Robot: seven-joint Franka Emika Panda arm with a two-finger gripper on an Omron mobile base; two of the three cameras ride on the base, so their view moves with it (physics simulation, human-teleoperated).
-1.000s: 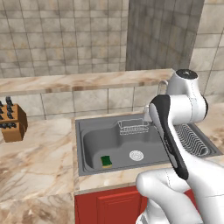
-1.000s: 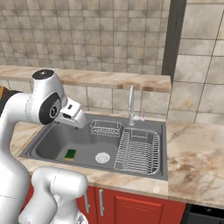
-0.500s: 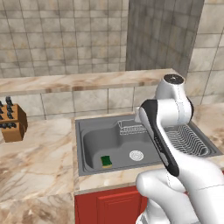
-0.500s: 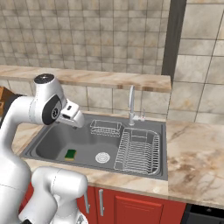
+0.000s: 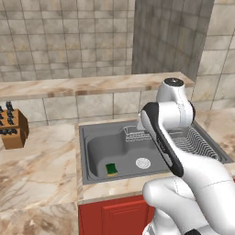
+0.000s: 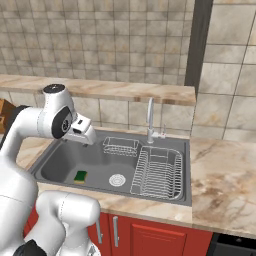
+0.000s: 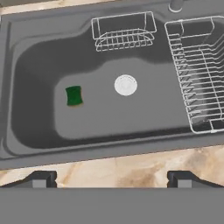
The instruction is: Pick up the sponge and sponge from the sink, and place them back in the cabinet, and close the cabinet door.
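Marble tabletop (image 5: 41, 165) extends to both sides of the sink and along its front edge, with a raised marble ledge (image 6: 125, 90) behind it against the tiled wall (image 5: 64, 36). Red cupboard fronts (image 6: 150, 235) lie below the tabletop.

The white arm (image 5: 170, 137) rises in front of the sink and bends forward over the front rim.

The sink (image 7: 26, 144) is a grey rectangular basin set into the tabletop. A draining board carrying a wire dish rack (image 7: 197, 74) occupies its right part; a small wire basket (image 7: 123, 31) hangs on the back wall of the basin; a tap (image 6: 150, 120) stands behind the rack.

A knife block (image 5: 11, 128) stands on the tabletop, well apart from the sink to its left.

The tool (image 7: 112, 178) hovers above the front rim of the sink, looking down into the basin; its two fingertips (image 7: 41, 179) stand wide apart with nothing between them.

The round white drain (image 7: 125, 85) sits near the middle of the basin floor.

One green-topped sponge (image 7: 74, 95) lies flat on the basin floor, left of the drain and apart from it, well below the tool and untouched.
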